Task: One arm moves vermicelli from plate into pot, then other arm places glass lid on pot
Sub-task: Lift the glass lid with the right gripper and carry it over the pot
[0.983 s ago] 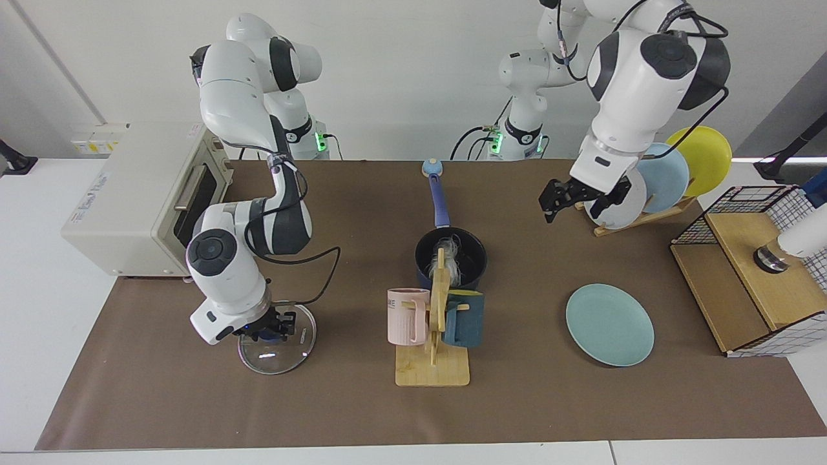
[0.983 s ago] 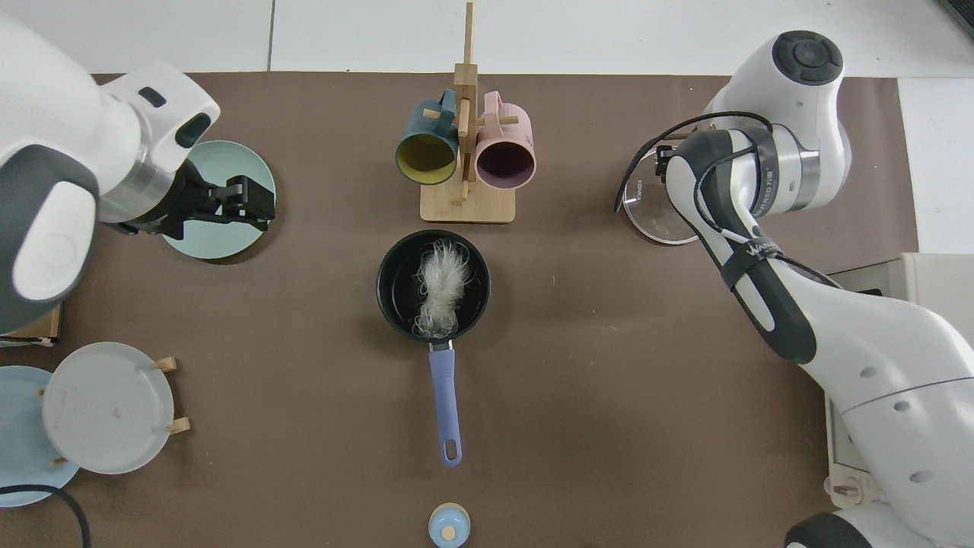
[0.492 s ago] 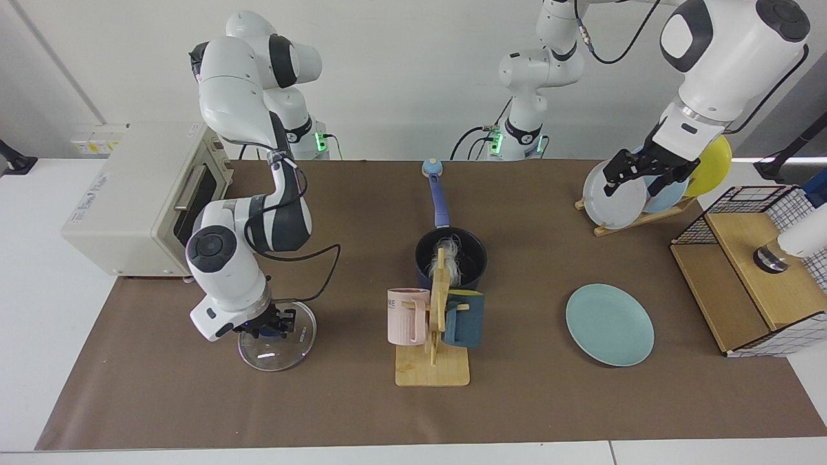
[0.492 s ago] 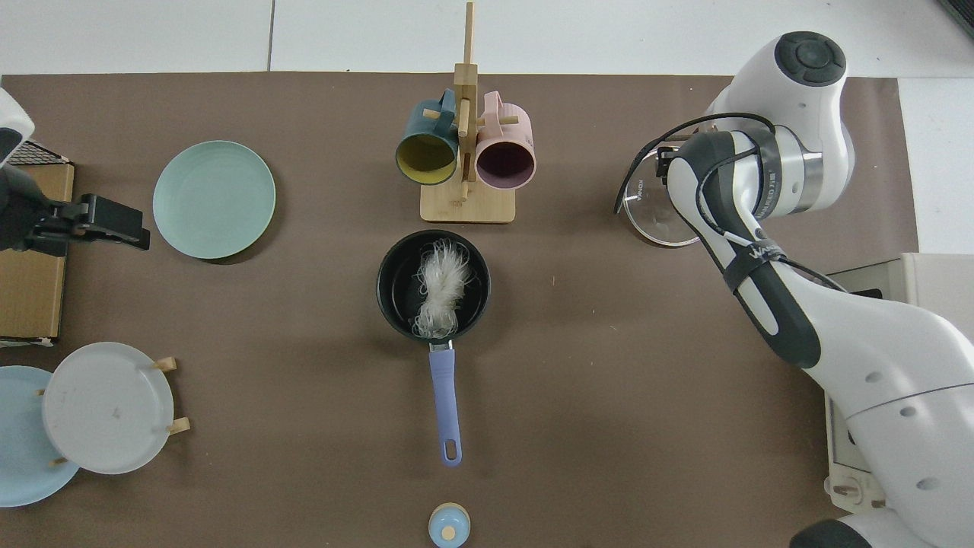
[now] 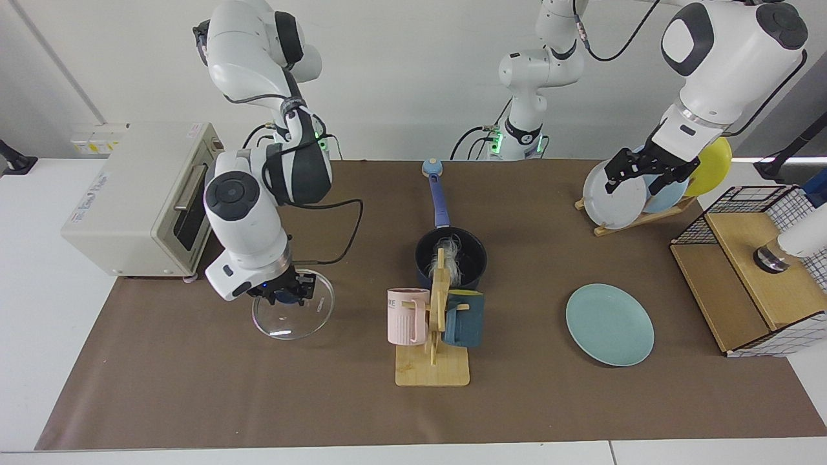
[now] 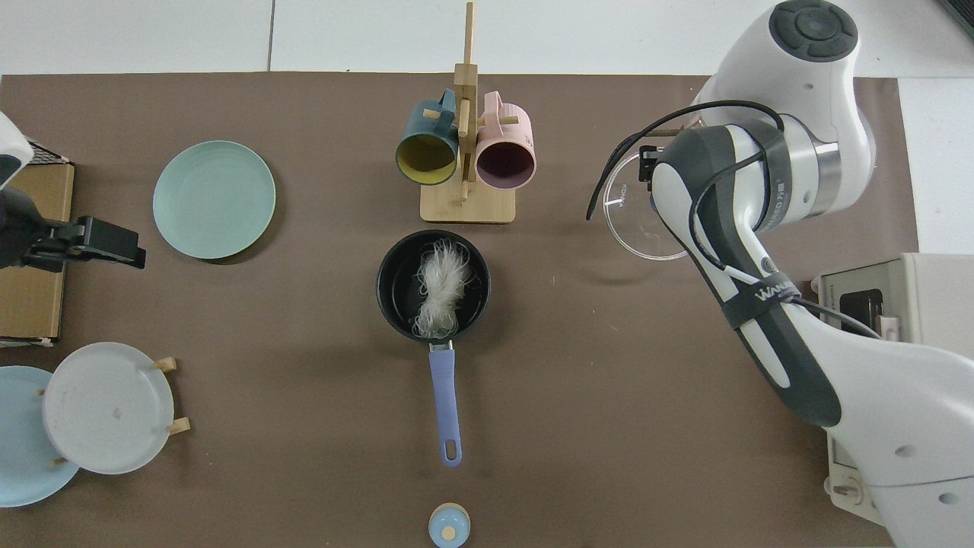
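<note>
The right claw point(image 5: 284, 298) is gripping the glass lid point(image 5: 294, 315) by its knob, holding it clear of the table point(image 5: 194, 387). The vermicelli point(image 6: 440, 293) is lying in the pot point(image 6: 394, 283), well apart from this claw. The left claw point(image 5: 639, 175) is hovering open by the plate rack point(image 5: 636, 219), the plate point(image 5: 610, 325) below it.

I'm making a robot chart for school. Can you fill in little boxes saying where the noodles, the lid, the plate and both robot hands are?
noodles: white tangle of vermicelli inside the dark navy saucepan
lid: round clear glass lid, lifted off the brown table cover, slightly tilted
green plate: pale teal-green plate, bare, flat on the cover
right gripper: shut on the lid's blue knob
left gripper: open, waiting in front of the white plate in the wooden rack
step left: lid onto saucepan
</note>
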Robot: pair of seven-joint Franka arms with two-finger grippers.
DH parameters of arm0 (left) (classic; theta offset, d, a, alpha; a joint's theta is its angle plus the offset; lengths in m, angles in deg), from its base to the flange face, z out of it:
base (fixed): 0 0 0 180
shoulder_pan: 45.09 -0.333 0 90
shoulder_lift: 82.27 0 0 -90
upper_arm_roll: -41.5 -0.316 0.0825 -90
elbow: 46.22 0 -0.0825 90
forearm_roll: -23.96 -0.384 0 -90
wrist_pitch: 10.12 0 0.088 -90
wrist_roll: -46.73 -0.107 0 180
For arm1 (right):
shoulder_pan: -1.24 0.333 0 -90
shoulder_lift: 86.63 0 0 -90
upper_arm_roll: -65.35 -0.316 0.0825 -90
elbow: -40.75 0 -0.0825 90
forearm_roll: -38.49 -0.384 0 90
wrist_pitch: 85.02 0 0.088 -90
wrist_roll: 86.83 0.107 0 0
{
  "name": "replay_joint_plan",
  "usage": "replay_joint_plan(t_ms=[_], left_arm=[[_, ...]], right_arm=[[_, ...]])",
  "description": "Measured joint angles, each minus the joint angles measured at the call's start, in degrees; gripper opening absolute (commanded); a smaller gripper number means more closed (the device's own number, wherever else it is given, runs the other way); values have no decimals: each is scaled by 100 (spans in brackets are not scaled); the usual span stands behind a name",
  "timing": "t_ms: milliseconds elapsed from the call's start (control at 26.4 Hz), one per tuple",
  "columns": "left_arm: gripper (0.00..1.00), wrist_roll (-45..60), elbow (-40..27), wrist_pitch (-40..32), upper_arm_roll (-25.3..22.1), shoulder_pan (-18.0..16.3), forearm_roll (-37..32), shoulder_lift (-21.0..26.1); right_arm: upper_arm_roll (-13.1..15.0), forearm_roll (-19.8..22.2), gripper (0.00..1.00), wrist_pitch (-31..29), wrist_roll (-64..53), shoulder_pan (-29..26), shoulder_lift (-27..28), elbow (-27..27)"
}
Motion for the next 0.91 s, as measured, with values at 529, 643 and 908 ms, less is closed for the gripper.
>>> replay_joint_plan(t_ms=[529, 643, 908], left_arm=[[100, -121, -159, 516, -215, -8, -170, -115], [100, -121, -159, 515, -197, 0, -192, -122], [100, -117, -159, 515, -32, 80, -199, -158]], right_arm=[[-17, -287, 0, 1263, 1319, 878, -402, 334], [-21, -447, 0, 1308, 1713, 1152, -402, 415], [-21, -524, 0, 1300, 2098, 1587, -281, 747]])
